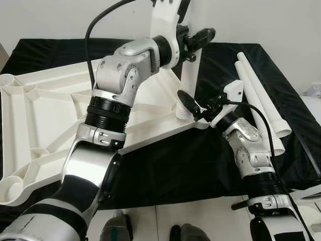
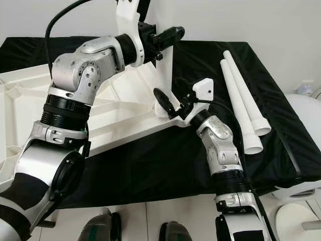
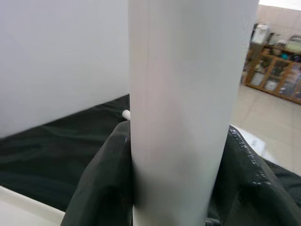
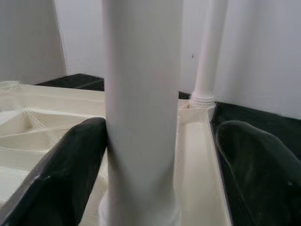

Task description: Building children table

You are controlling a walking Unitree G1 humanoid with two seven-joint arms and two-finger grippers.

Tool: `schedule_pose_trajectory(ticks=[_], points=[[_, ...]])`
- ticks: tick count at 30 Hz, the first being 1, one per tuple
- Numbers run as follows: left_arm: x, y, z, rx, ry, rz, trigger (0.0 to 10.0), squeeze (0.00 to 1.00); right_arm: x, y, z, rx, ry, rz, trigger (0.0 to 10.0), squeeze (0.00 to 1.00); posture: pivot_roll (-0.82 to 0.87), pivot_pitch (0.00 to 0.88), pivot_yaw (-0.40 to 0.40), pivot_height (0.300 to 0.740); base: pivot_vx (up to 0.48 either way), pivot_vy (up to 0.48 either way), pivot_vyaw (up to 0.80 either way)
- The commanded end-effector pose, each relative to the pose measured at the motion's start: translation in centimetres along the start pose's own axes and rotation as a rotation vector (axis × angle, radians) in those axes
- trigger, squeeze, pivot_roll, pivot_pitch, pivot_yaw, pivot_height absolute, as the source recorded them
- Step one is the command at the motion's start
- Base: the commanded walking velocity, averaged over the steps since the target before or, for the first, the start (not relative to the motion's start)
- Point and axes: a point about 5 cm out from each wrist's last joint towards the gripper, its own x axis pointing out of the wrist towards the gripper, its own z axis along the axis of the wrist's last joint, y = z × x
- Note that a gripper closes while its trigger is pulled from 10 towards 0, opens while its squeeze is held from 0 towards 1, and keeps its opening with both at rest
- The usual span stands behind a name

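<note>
Black cloth (image 1: 165, 170) covers the work surface, with a plain pale wall behind; on the cloth lies the white tabletop (image 1: 45, 120), underside up, its ribs and corner sockets exposed; a white leg (image 1: 189, 75) stands upright in the tabletop's near-right corner socket, long axis vertical, foot end pointing up; a second leg (image 4: 209, 52) stands likewise in a further corner of the tabletop; the left gripper (image 3: 174, 188) has its fingers closed against the upper part of the near leg; the right gripper (image 4: 160, 174) sits at that leg's base just above the tabletop, fingers spread, one touching the leg and the other apart; two spare legs (image 1: 261, 95) lie flat, side by side, right of the tabletop, long axes running away from the robot.
</note>
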Motion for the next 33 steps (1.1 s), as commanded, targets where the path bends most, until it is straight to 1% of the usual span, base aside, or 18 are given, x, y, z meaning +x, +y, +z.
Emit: schedule_pose_trajectory(ticks=[1, 2, 4, 5, 6, 7, 9, 12, 13, 16, 17, 18, 20, 22, 25, 28, 30, 33], points=[[0.2, -0.3, 1.6, 0.104, -0.039, 0.071, 10.0, 0.00, 0.6, 0.0, 0.1, -0.055, 0.029, -0.092, 10.0, 0.00, 0.00, 0.047, -0.039, 0.740, 0.000, 0.000, 0.00], [0.2, -0.3, 1.6, 0.104, -0.039, 0.071, 10.0, 0.00, 0.6, 0.0, 0.1, -0.055, 0.029, -0.092, 10.0, 0.00, 0.00, 0.047, -0.039, 0.740, 0.000, 0.000, 0.00], [0.4, -0.5, 2.3, 0.128, -0.062, 0.095, 10.0, 0.00, 1.0, 0.9, 0.0, -0.053, 0.032, -0.102, 10.0, 0.00, 0.00, 0.050, -0.042, 0.740, 0.000, 0.000, 0.00], [0.4, -0.5, 2.3, 0.128, -0.062, 0.095, 10.0, 0.00, 1.0, 0.9, 0.0, -0.053, 0.032, -0.102, 10.0, 0.00, 0.00, 0.050, -0.042, 0.740, 0.000, 0.000, 0.00], [0.5, -0.8, 2.7, 0.151, -0.074, 0.104, 10.0, 0.00, 1.4, 1.6, -0.1, -0.063, 0.035, -0.115, 10.0, 0.00, 0.00, 0.053, -0.042, 0.740, 0.000, 0.000, 0.00], [0.5, -0.8, 2.7, 0.151, -0.074, 0.104, 10.0, 0.00, 1.4, 1.6, -0.1, -0.063, 0.035, -0.115, 10.0, 0.00, 0.00, 0.053, -0.042, 0.740, 0.000, 0.000, 0.00], [0.7, -1.2, 3.0, 0.183, -0.077, 0.115, 10.0, 0.00, 2.0, 2.2, -0.1, -0.060, 0.035, -0.146, 10.0, 0.00, 0.00, 0.059, -0.041, 0.740, 0.000, 0.000, 0.00], [0.9, -1.5, 3.0, 0.196, -0.079, 0.120, 10.0, 0.00, 2.6, 2.8, 0.1, -0.065, 0.026, -0.177, 10.0, 0.00, 0.00, 0.062, -0.039, 0.740, 0.000, 0.000, 0.00], [0.9, -1.5, 3.0, 0.196, -0.079, 0.120, 10.0, 0.00, 2.6, 2.8, 0.1, -0.065, 0.026, -0.177, 10.0, 0.00, 0.00, 0.062, -0.039, 0.740, 0.000, 0.000, 0.00], [1.0, -1.7, 2.8, 0.205, -0.079, 0.118, 10.0, 0.00, 3.2, 3.2, 0.2, -0.077, 0.018, -0.271, 10.0, 0.00, 0.00, 0.068, -0.037, 0.740, 0.000, 0.000, 0.00], [1.0, -1.7, 2.8, 0.205, -0.079, 0.118, 10.0, 0.00, 3.2, 3.2, 0.2, -0.077, 0.018, -0.271, 10.0, 0.00, 0.00, 0.068, -0.037, 0.740, 0.000, 0.000, 0.00], [1.1, -1.8, 2.8, 0.212, -0.076, 0.117, 10.0, 0.00, 3.5, 3.4, 0.4, -0.061, 0.013, -0.300, 10.0, 0.00, 0.00, 0.069, -0.037, 0.740, 0.000, 0.000, 0.00], [1.2, -1.9, 2.7, 0.217, -0.074, 0.117, 10.0, 0.00, 3.7, 3.5, 0.5, -0.049, 0.010, -0.316, 10.0, 0.00, 0.00, 0.069, -0.036, 0.740, 0.000, 0.000, 0.00], [1.4, -2.2, 2.6, 0.225, -0.070, 0.113, 10.0, 0.00, 4.4, 3.8, 1.3, -0.042, -0.015, -0.363, 10.0, 0.00, 0.00, 0.071, -0.035, 0.740, 0.000, 0.000, 0.00], [1.4, -2.2, 2.6, 0.226, -0.070, 0.113, 10.0, 0.00, 4.5, 3.9, 1.4, -0.045, -0.018, -0.370, 10.0, 0.00, 0.00, 0.071, -0.035, 0.740, 0.000, 0.000, 0.00], [1.5, -2.3, 2.6, 0.230, -0.068, 0.112, 10.0, 0.00, 4.7, 3.8, 2.3, -0.041, -0.045, -0.393, 10.0, 0.00, 0.00, 0.072, -0.036, 0.740, 0.000, 0.000, 0.00], [1.5, -2.3, 2.6, 0.230, -0.068, 0.112, 10.0, 0.00, 4.7, 3.8, 2.3, -0.041, -0.045, -0.393, 10.0, 0.00, 0.00, 0.072, -0.036, 0.740, 0.000, 0.000, 0.00], [1.5, -2.3, 2.5, 0.233, -0.066, 0.114, 10.0, 0.00, 4.8, 3.7, 2.9, -0.042, -0.069, -0.413, 10.0, 0.00, 0.00, 0.072, -0.036, 0.740, 0.000, 0.000, 0.00]])
